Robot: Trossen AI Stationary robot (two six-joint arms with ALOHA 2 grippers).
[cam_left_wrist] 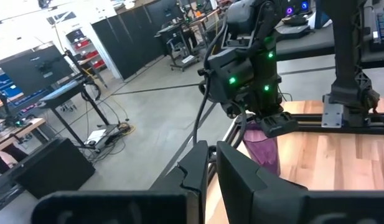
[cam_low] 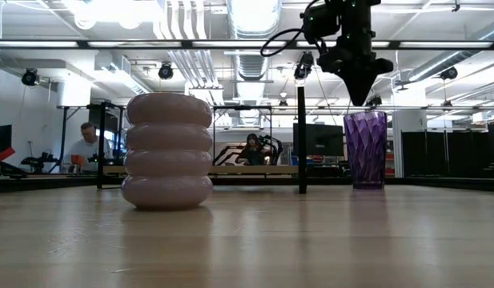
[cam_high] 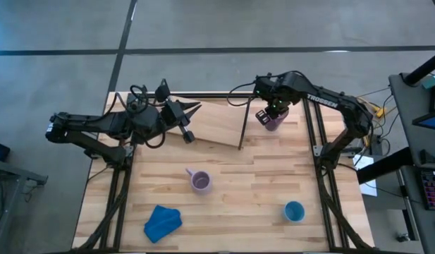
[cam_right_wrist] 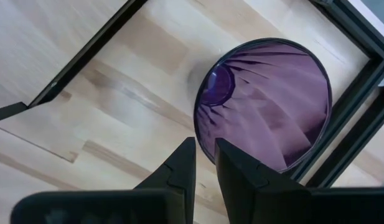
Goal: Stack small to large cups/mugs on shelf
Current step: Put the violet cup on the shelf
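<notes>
The purple tumbler (cam_high: 272,121) stands upright on its base on the table just right of the light-wood shelf board (cam_high: 224,123); it also shows in the low view (cam_low: 365,150) and from above in the right wrist view (cam_right_wrist: 266,102). My right gripper (cam_low: 361,100) hangs just above its rim, fingers slightly open and pointing down, touching nothing. The lavender mug (cam_high: 200,181) stands mid-table, and the small blue cup (cam_high: 294,211) stands near the front right. My left gripper (cam_high: 194,110) waits shut at the shelf's left end.
A blue cloth (cam_high: 163,221) lies near the table's front left. The shelf's black rod frame (cam_high: 242,127) stands upright left of the tumbler. People sit in the room behind the table (cam_low: 86,144).
</notes>
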